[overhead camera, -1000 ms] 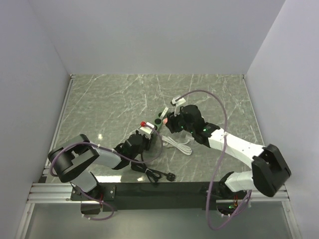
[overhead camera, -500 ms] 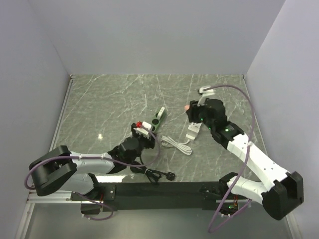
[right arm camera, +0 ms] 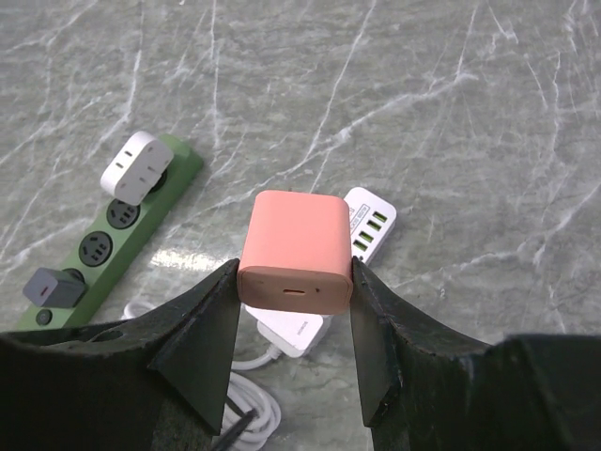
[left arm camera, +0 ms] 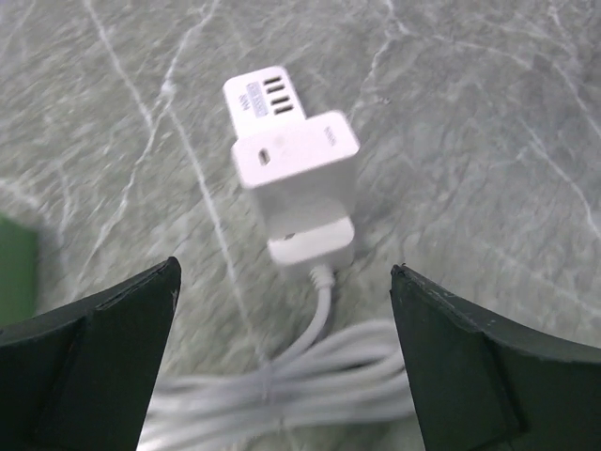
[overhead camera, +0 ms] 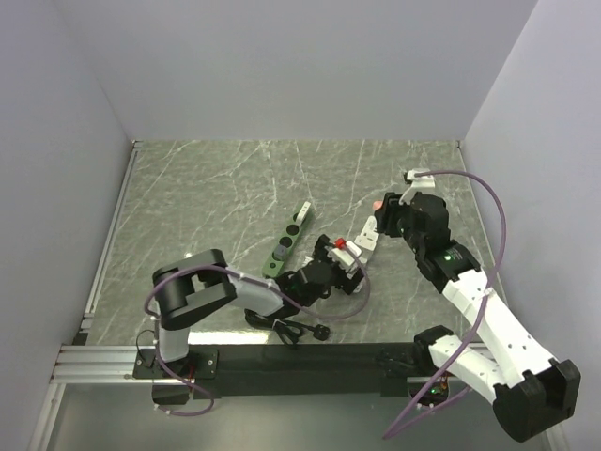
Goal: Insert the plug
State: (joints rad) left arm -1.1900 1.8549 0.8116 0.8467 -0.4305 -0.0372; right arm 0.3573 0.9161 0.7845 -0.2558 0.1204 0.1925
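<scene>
My right gripper is shut on a salmon-pink plug, held above the table; from above the pink plug shows at the gripper's tip. Below it lies a white USB power strip with its coiled white cable. A green power strip lies to the left, carrying a white adapter and a grey adapter. My left gripper stands open, low over the white USB power strip, its fingers on either side of the cable without touching it.
A black cable with a plug lies near the table's front edge beside the left arm. The green power strip lies diagonally at mid-table, left of the white strip. Grey walls enclose the marble table.
The left gripper has opened and swung right, from the green strip to the white strip. The right arm drew back to the right with the pink plug still in its jaws.
</scene>
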